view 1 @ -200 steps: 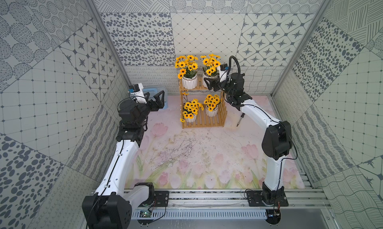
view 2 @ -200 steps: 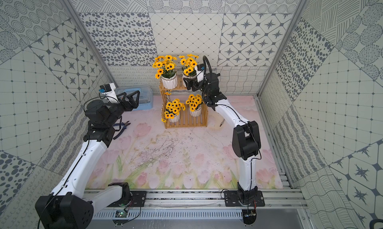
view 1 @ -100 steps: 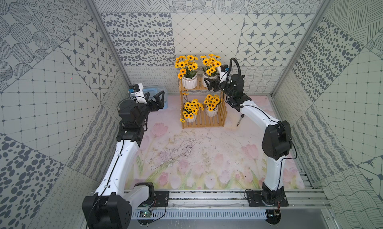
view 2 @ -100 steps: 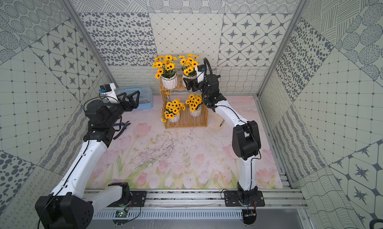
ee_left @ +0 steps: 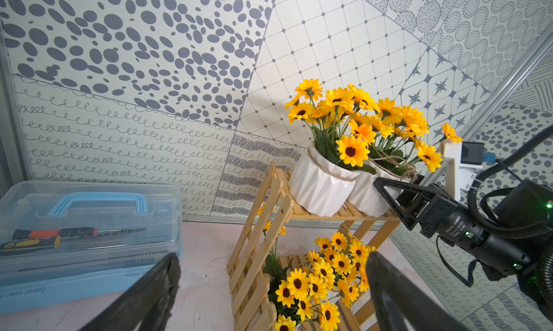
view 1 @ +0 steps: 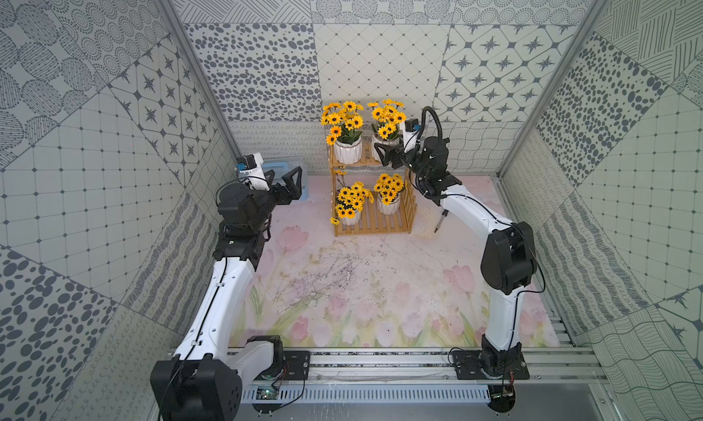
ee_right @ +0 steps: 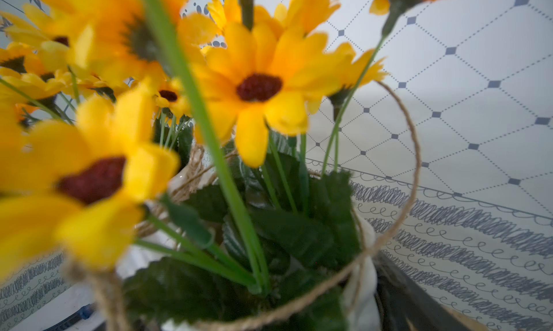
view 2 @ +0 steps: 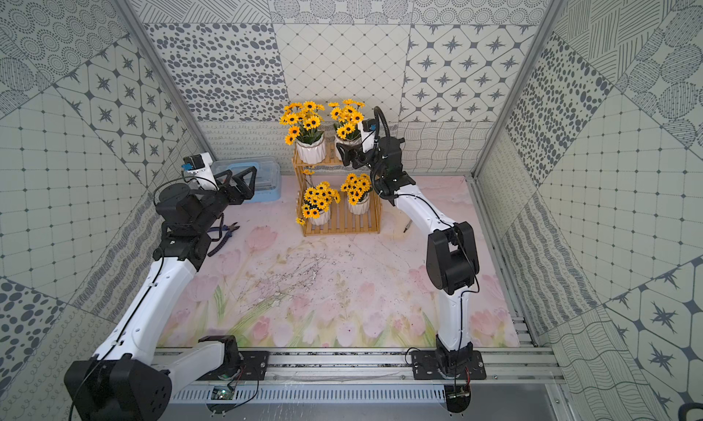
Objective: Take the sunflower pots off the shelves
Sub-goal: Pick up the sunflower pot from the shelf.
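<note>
Pink tulip-print mat (view 1: 380, 286) under the shelves (view 1: 371, 230), grey-patterned walls (view 1: 266, 65) around

shelves (view 1: 371, 228): two wooden tiers, at the back of the tabletop (view 1: 361, 286), close to the wall.
top tier: upper left pot (view 1: 348, 152) and upper right pot (view 1: 386, 126), side by side.
bottom tier: lower left pot (view 1: 350, 216), lower right pot (view 1: 388, 206).
right gripper (view 1: 382, 154): jaws around upper right pot, at its white side.
left gripper (view 1: 284, 175): jaws spread wide, raised in front of toolbox (view 1: 280, 164), well apart from shelves.
thin tool (view 1: 438, 222): lying on tabletop, right of shelves.

Four pots (view 1: 349, 154) on shelves (view 1: 371, 229) (two per tier); toolbox (view 2: 262, 185) left.
</note>
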You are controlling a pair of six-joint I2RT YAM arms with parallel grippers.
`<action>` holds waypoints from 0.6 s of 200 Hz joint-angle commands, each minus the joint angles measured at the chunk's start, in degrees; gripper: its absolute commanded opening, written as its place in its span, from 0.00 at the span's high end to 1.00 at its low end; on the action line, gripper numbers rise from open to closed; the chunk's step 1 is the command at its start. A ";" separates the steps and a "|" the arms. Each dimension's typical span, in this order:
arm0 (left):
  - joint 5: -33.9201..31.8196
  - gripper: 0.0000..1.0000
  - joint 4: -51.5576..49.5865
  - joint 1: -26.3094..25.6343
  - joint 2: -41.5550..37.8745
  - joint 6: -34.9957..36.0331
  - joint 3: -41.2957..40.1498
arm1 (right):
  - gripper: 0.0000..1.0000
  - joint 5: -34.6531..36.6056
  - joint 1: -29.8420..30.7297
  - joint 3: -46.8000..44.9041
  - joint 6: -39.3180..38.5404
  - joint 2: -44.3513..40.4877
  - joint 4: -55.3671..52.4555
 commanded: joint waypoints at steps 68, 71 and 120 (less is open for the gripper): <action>1.11 0.03 1.47 0.14 -0.93 0.89 0.32 | 1.00 -0.74 0.35 -1.07 0.68 -5.63 2.24; 1.19 0.03 1.49 0.13 -0.92 0.85 0.26 | 1.00 -0.86 0.34 -1.11 0.53 -5.72 2.28; 1.43 0.03 1.50 0.08 -0.92 0.57 0.49 | 1.00 -1.25 0.33 -0.97 -0.16 -7.43 2.24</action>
